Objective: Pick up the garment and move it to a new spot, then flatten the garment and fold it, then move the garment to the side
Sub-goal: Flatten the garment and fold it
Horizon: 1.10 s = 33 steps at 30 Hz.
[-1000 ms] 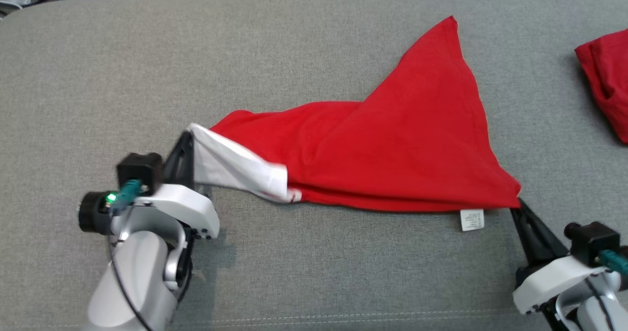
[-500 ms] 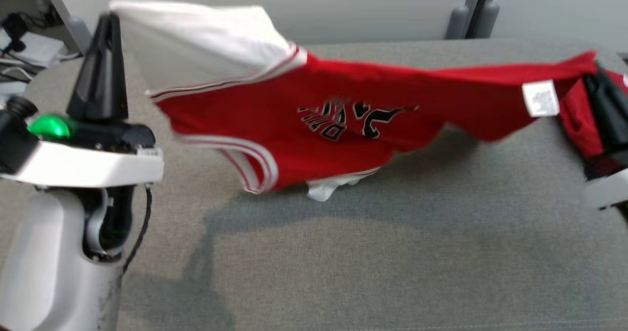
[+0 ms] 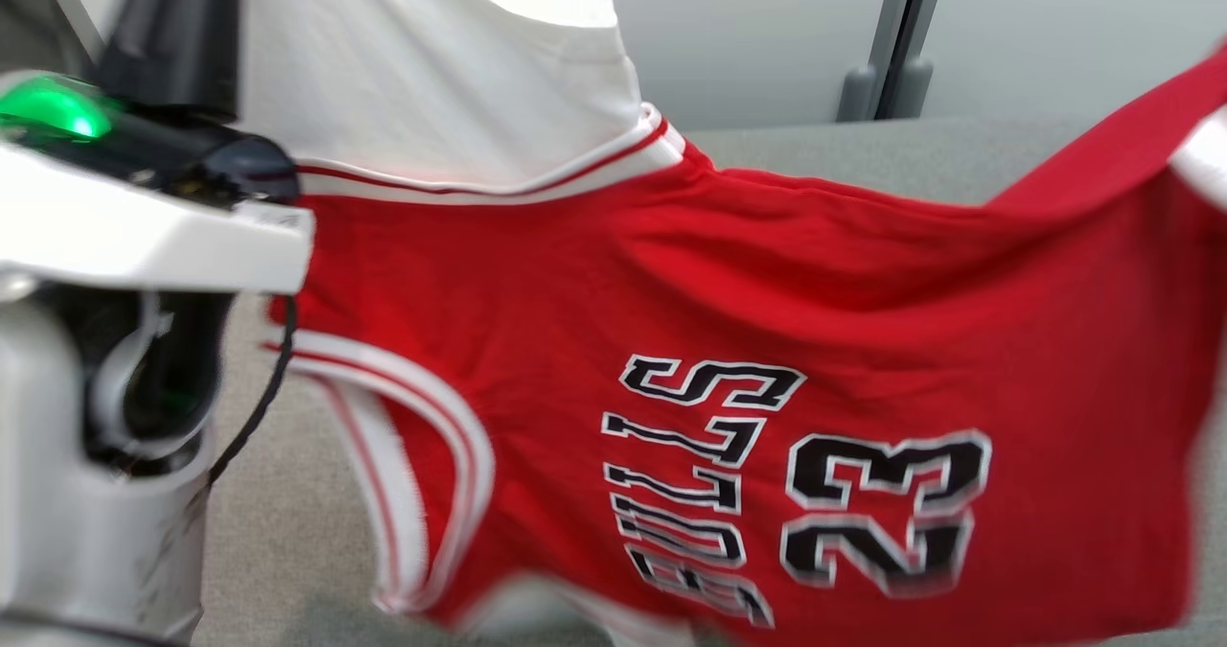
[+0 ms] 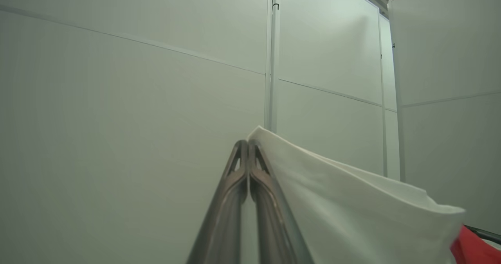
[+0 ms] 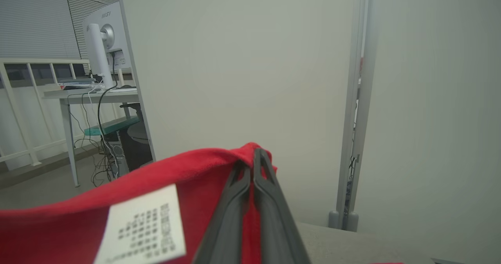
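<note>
Head view, garment: the garment (image 3: 767, 283), a red jersey with a white panel at its upper left, hangs spread out in the air above the grey cushion (image 3: 288, 522); its edges are blurred.
Head view, print: black letters and the number 23, outlined in white, lie sideways on the lower middle of the red cloth.
Head view, left gripper: the left gripper (image 3: 173, 43) rises at the upper left, just beside the white panel; its tips are cut off by the top edge, and a green light (image 3: 53, 110) glows on the wrist.
Head view, right side: the red cloth runs high up to the right border.
Head view, background: a pale wall and a grey post (image 3: 887, 43) stand behind the cushion.
Left wrist view, left gripper: its two fingers are pressed together, with the white corner of the garment caught at the tips.
Left wrist view, garment: white cloth falls away to the lower right, with a bit of red at the corner.
Left wrist view, background: pale wall panels.
Right wrist view, right gripper: the right gripper (image 5: 254, 152) has its fingers pressed together, pinching a fold of the red edge.
Right wrist view, garment: red cloth stretches to the lower left, and a white tag (image 5: 143, 225) with small print lies on it.
Right wrist view, background: a pale partition, and at the left a desk (image 5: 90, 94) with a white monitor (image 5: 103, 33) and cables.
</note>
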{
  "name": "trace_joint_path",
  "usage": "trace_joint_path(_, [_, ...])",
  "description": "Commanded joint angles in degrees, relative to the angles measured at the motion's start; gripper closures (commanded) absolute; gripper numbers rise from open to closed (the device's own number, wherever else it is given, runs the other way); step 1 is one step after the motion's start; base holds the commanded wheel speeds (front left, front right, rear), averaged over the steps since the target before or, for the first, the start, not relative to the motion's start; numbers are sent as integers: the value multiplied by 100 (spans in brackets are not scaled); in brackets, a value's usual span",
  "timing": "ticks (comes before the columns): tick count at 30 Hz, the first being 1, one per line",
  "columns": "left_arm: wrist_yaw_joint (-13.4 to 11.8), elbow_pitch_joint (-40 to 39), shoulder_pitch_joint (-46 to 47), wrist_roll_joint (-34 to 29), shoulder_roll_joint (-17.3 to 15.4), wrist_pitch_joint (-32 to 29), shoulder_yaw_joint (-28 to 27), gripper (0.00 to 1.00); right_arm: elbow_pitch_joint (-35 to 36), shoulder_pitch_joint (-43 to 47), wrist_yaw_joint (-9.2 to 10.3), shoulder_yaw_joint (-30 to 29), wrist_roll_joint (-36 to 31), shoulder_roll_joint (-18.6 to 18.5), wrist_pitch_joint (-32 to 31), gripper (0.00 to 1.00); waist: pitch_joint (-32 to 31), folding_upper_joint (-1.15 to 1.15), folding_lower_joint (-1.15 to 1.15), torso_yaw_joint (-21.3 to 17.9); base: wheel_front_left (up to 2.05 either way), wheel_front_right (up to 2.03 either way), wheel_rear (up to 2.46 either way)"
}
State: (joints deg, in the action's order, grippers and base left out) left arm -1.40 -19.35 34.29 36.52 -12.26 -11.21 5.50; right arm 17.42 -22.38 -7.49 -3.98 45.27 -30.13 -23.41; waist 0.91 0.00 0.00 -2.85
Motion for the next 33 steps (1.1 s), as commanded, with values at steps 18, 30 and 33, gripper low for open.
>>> trace_joint_path(18, [834,4182,3753,-2031,272,2618,87,100,-6716,-5414,0,2236,-2333,1261,2778,100,1129,0,0,250,0,0,0])
trace_joint_path(30, [887,4413,1228,-1987,225,2620,659,100,-7896,-4076,0,4097,-1854,1397,3684,100,2276,0,0,-84,0,0,0])
trace_joint_path(33, [888,4362,887,-2045,282,2620,539,100,-7991,-3685,0,4287,-1561,1368,3757,100,2311,0,0,-147,0,0,0])
